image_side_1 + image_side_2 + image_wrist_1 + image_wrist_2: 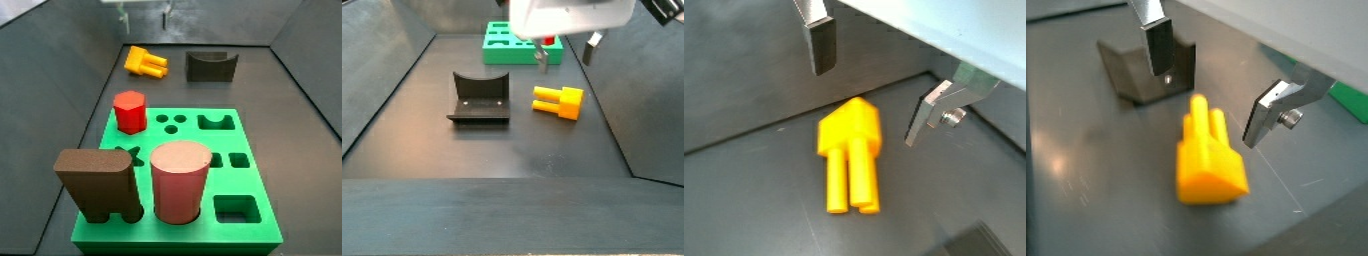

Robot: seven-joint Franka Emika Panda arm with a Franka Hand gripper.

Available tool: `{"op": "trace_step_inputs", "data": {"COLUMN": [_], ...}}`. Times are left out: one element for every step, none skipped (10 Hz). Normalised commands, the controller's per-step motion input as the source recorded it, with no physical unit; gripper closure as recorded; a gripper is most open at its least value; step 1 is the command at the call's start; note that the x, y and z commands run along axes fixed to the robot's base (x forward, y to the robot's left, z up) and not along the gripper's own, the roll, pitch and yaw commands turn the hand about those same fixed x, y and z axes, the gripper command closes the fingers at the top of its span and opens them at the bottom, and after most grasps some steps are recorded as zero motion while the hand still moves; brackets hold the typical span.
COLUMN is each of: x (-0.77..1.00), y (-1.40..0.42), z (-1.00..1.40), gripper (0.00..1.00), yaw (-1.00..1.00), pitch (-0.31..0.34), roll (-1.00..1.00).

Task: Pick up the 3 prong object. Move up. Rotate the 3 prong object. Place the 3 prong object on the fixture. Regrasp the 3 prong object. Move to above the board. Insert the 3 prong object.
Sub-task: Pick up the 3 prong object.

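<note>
The Franka's parallel-jaw gripper (pixel 1207 85) hangs above the yellow-orange plastic 3 prong object (pixel 1209 160), its flat silver plate fingers (pixel 820 45) spread wide with nothing between them. That spread looks chosen for the pick: the jaws stand either side of the piece, with room to come down around its body. In both wrist views the fingertips are clear of the plastic, so the first step seems not yet done.

The 3 prong object lies flat on the dark floor (pixel 489 150) with its prongs level, not upright. In a side view (pixel 556 101) it sits just beside the fixture (pixel 478 99), a dark grey block with a curved notch in its top, the two apart and not touching. Lying so, the prongs cannot enter holes from above, which is probably why the task calls for a turn and a rest on the fixture before regrasping.

Beyond the fixture lies the flat bright green board (pixel 233 180) with cut-out holes, its three small round ones (pixel 171 122) open. On the board stand a red hexagonal peg (pixel 128 111), a pink cylinder (pixel 181 181) and a big brown block (pixel 95 182), well apart from the fixture.
</note>
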Motion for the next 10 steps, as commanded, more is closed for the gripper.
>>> {"op": "trace_step_inputs", "data": {"x": [-0.31, -0.27, -0.20, -0.16, -0.10, -0.08, -0.05, 0.00, 0.00, 0.09], "y": [-0.11, -0.01, 0.00, 0.01, 0.00, 0.00, 0.00, 0.00, 0.00, 0.00], "z": [-0.69, -0.65, -0.54, -0.48, -0.43, -0.40, -0.35, -0.29, -0.27, -0.27], "gripper": [0.00, 0.00, 0.00, 0.00, 0.00, 0.00, 0.00, 0.00, 0.00, 0.00], "yaw": [0.91, 0.91, 0.84, 0.81, 0.83, 0.82, 0.79, 0.74, 0.70, 0.61], "pitch": [-0.076, -0.083, -0.061, -0.044, -0.016, -0.011, 0.000, 0.000, 0.000, 0.000], "roll": [0.23, 0.28, 0.35, 0.38, 0.41, 0.42, 0.44, 0.47, 0.48, 0.48]}}
